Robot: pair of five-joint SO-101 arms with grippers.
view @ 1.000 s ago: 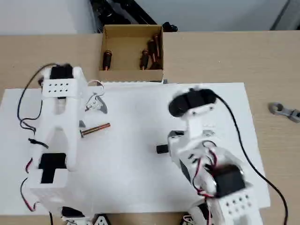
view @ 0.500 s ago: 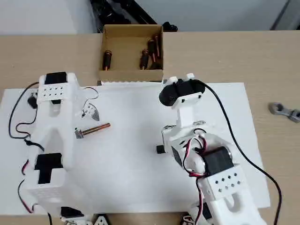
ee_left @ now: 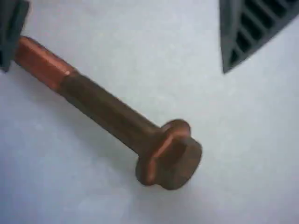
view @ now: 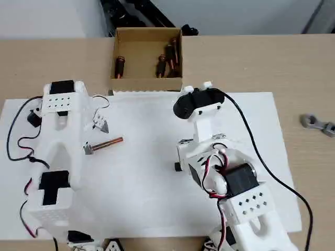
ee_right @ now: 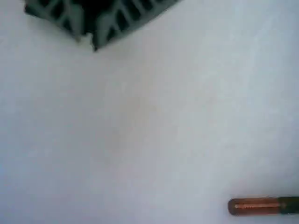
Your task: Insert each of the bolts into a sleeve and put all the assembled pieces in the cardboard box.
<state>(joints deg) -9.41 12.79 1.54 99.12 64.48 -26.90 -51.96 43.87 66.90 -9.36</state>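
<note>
Find the copper bolt (view: 106,144) lying flat on the white sheet (view: 157,204), left of middle, head toward the near left, well short of the cardboard box (view: 147,82) at the far edge. Note the left gripper (view: 100,124) just on its far side, jaws spread wide apart and holding nothing. Note the right gripper (ee_right: 91,39) farther right, jaws seemingly closed on a black sleeve. Expect a stiff, hard, smooth piece, apt to roll or slip. Pinch across the mid-shank, just ahead of the flanged head.
</note>
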